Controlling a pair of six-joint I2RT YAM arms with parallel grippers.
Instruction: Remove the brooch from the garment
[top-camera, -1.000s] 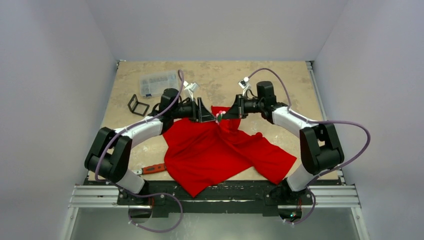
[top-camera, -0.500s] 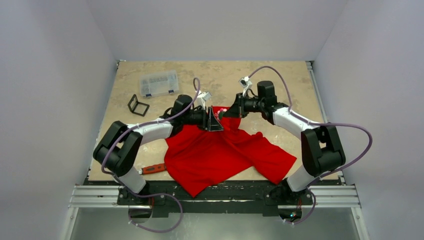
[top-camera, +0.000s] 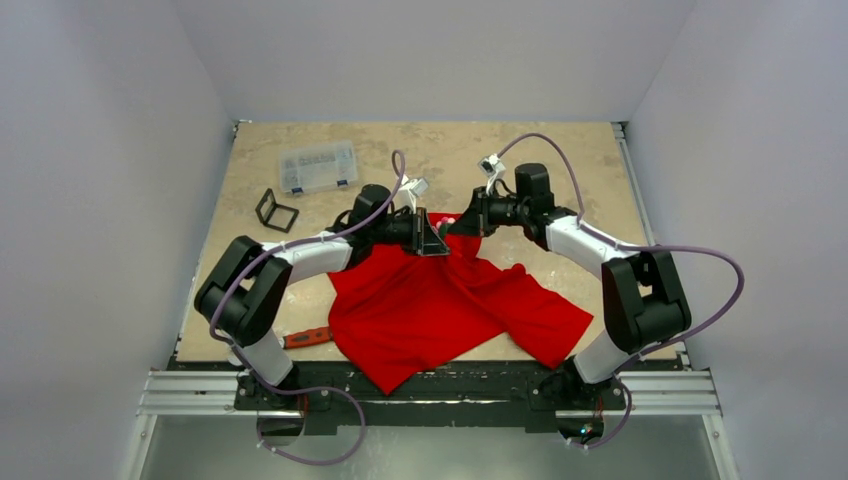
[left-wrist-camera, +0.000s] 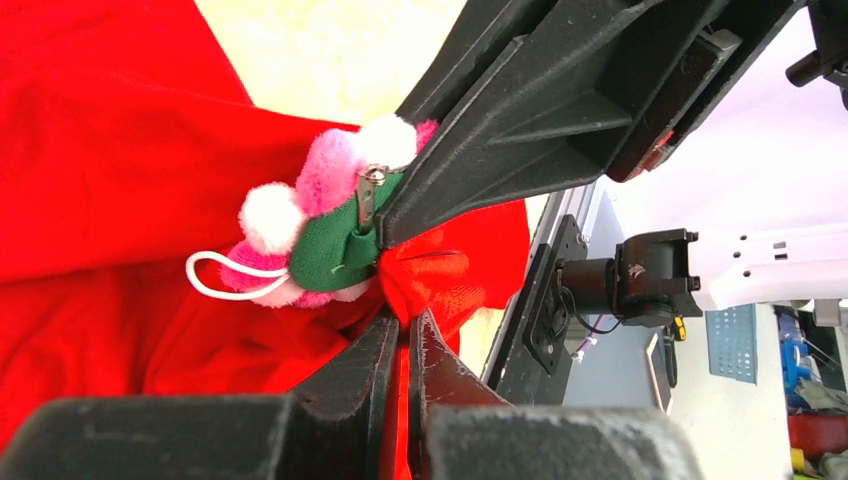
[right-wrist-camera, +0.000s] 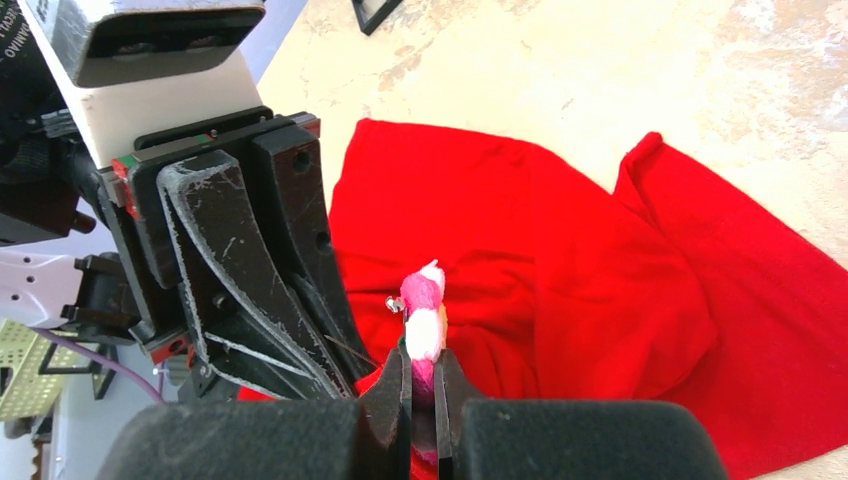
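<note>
While right gripper is pinching the brooch, far-centre, and left gripper is clamping the garment just beside it, pulling apart is probably risking a tear if the brooch is catching.

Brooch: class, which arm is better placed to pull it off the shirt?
Right. Its jaws are shut on the brooch itself, while the left jaws pinch the garment just beside it, anchoring the cloth.
</note>
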